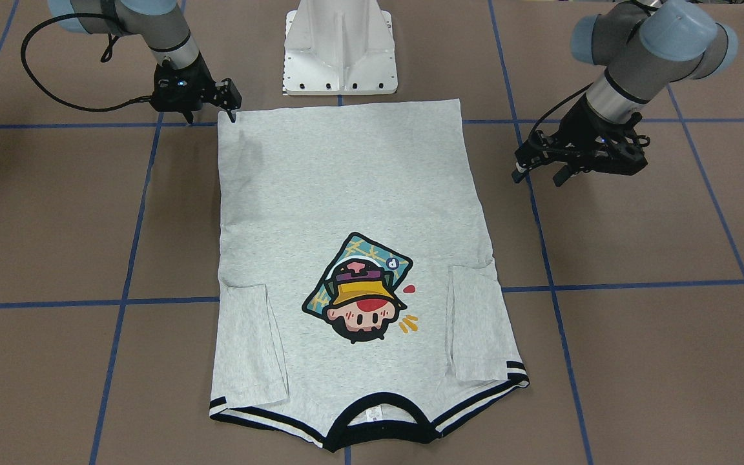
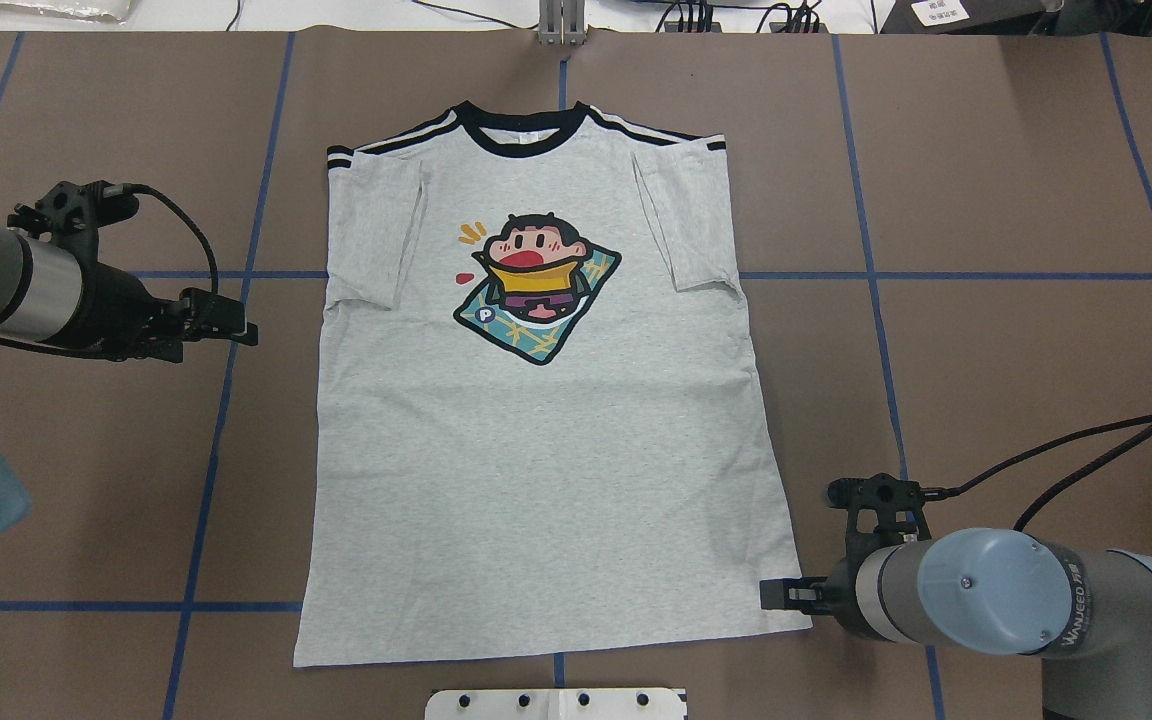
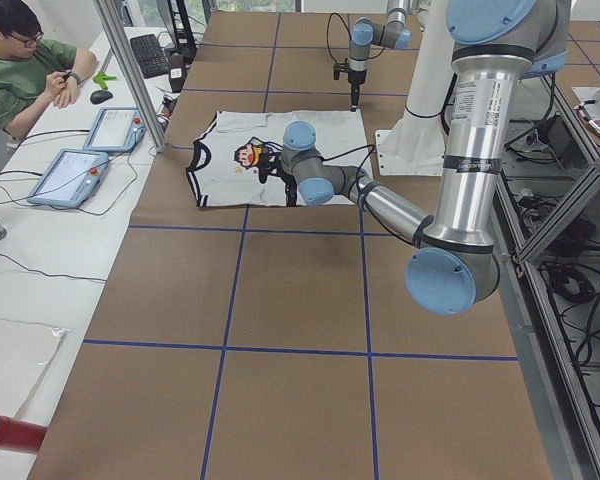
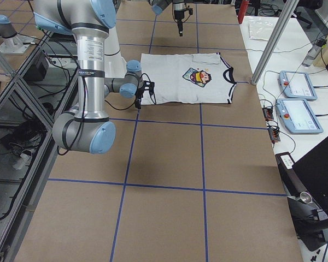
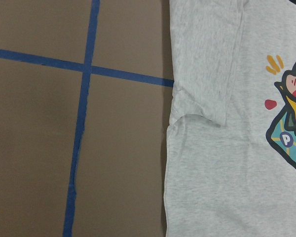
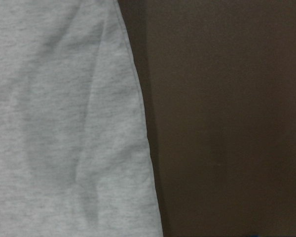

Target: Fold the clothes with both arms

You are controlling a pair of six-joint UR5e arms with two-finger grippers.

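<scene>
On T-shirt (image 2: 536,470) front, round badge (image 2: 484,314) reads "P".

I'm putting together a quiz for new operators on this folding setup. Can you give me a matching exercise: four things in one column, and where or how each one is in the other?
Things:
1. light heather-grey short-sleeved T-shirt
2. left arm's black two-finger claw
3. right arm's black two-finger claw
4. white metal pedestal base

Places or states:
A. at a corner of the hem
B. lying flat, print up, sleeves folded in
C. just past the middle of the hem
D. beside a sleeve, off the cloth

Pairs: 1-B, 2-D, 3-A, 4-C
</scene>
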